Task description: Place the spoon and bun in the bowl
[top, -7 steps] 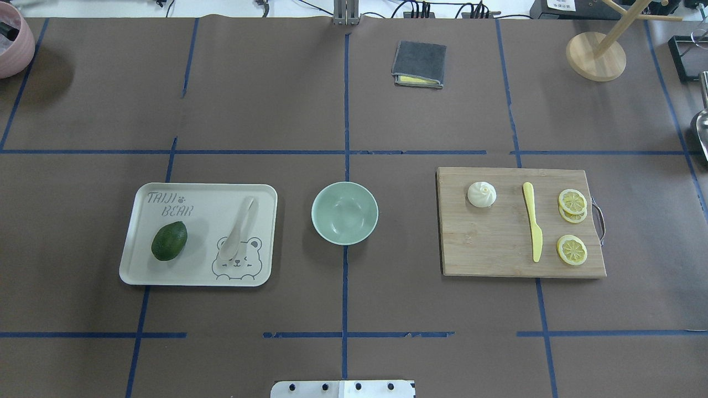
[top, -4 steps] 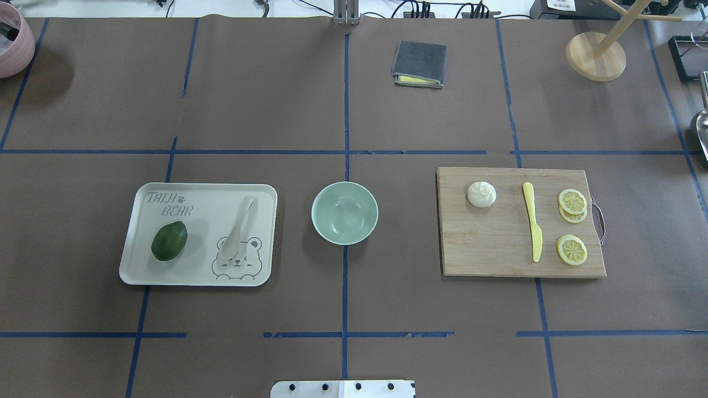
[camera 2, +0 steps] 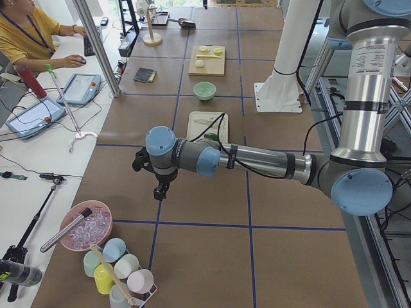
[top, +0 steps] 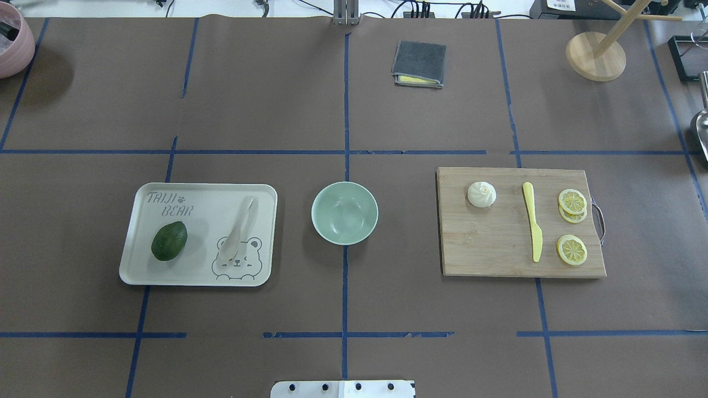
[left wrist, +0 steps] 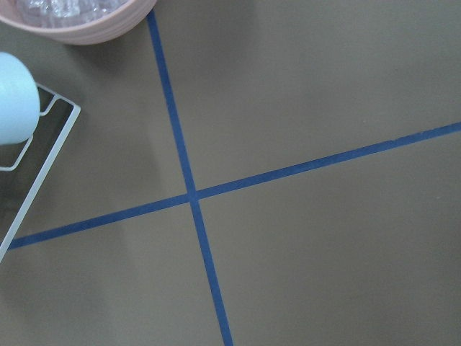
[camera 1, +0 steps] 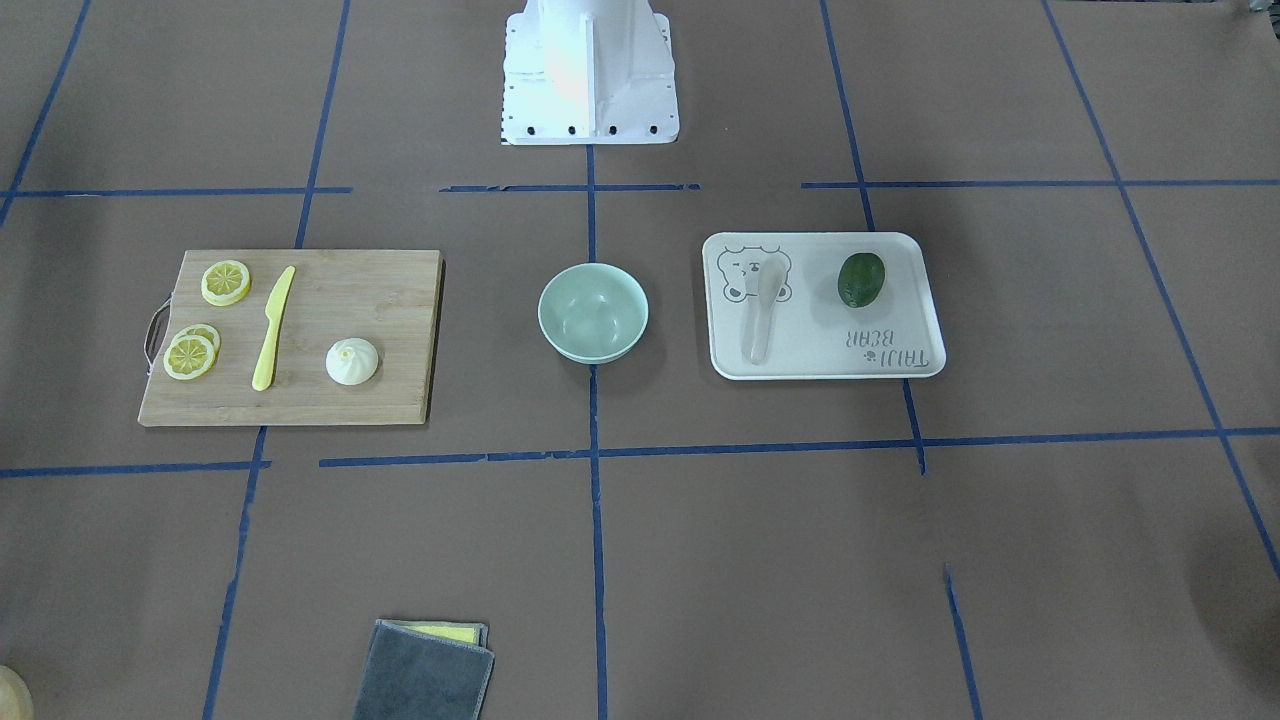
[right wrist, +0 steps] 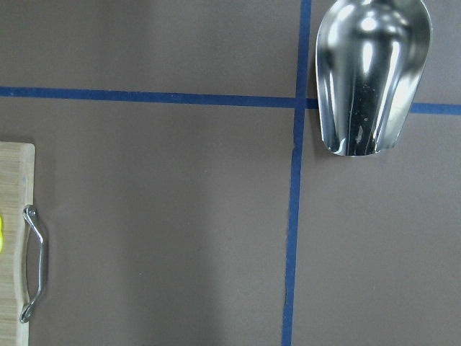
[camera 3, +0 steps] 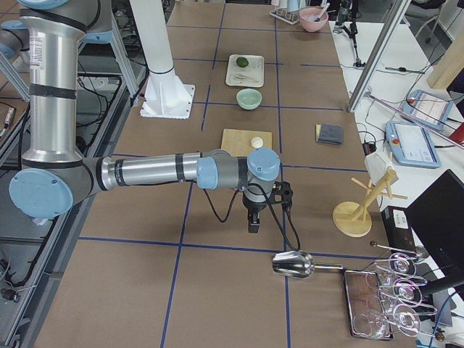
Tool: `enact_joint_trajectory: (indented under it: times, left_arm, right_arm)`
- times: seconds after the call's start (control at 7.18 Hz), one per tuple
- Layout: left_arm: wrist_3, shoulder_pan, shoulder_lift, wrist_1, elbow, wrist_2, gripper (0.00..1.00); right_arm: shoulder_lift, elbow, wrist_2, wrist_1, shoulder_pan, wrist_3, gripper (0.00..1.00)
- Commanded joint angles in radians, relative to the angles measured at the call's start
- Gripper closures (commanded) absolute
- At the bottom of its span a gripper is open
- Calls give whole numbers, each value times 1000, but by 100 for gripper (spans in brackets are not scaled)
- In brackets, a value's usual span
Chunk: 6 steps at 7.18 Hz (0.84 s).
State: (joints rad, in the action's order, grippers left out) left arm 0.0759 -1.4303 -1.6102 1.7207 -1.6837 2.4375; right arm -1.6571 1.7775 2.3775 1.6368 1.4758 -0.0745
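The first pick has not begun, I judge; the bowl (top: 344,213) is empty; the spoon (top: 238,229) lies on a tray (top: 204,221) at the bowl's robot-left side, the bun (top: 481,194) on a board (top: 498,243) at its robot-right; the left gripper (camera 2: 160,190) and right gripper (camera 3: 253,221) hang well away from the bowl, and both are open; next, each must reach inward.

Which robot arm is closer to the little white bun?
Right. The right tool hangs beyond the cutting board carrying the bun; the left tool hangs far on the other side, past the tray.

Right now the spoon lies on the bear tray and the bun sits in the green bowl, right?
Not quite. The overhead view shows the bun on the wooden cutting board, and the bowl empty. The spoon does lie on the bear tray.
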Motion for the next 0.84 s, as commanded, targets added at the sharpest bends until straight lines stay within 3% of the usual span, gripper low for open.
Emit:
enact_joint_trajectory:
  times: [0.0, 0.28, 0.56, 0.7]
  left_arm:
    - [-167, 182, -11, 198, -59, 14, 0]
    - [-541, 340, -32, 464, -77, -17, 0]
    - [-811, 587, -169, 467, -73, -246, 1]
    - [-827, 643, -175, 465, -64, -311, 1]
  right_arm:
    - [-6, 0, 51, -2, 0, 7, 0]
    - [-4, 13, 49, -8, -3, 16, 0]
    - [-6, 8, 54, -71, -3, 12, 0]
    - [-6, 5, 54, -72, -3, 7, 0]
